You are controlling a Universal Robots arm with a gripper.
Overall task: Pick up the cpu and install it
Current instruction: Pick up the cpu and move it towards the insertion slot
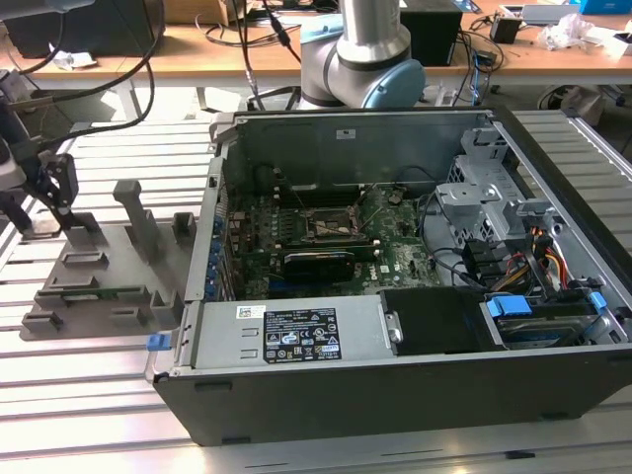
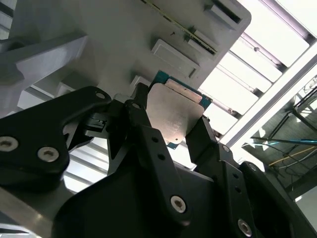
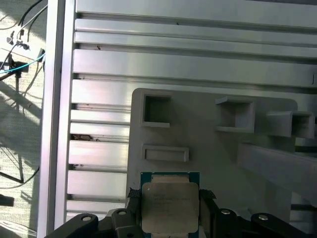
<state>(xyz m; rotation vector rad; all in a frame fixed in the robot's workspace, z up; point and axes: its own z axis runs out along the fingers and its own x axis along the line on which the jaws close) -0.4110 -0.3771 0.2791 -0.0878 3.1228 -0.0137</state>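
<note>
The cpu (image 2: 174, 111) is a flat square chip with a silvery top and a green-blue rim, also seen in the first wrist view (image 3: 170, 206). My gripper (image 2: 171, 121) is shut on it, one black finger (image 2: 139, 110) against each side. It sits just over the grey plastic fixture (image 3: 198, 129). In the exterior view the gripper (image 1: 61, 197) stands at the far left, above the back corner of the fixture (image 1: 109, 267). The motherboard socket (image 1: 331, 229) lies inside the open computer case (image 1: 296, 395), well to the exterior view's right of the gripper.
The fixture has upright posts (image 1: 138, 212) and several pockets. The case's metal walls rise around the motherboard, with a drive cage (image 1: 474, 188) and cable bundles (image 1: 538, 262) on the exterior view's right. The arm's base (image 1: 365, 59) stands behind the case. Everything rests on a slatted aluminium table (image 1: 89, 425).
</note>
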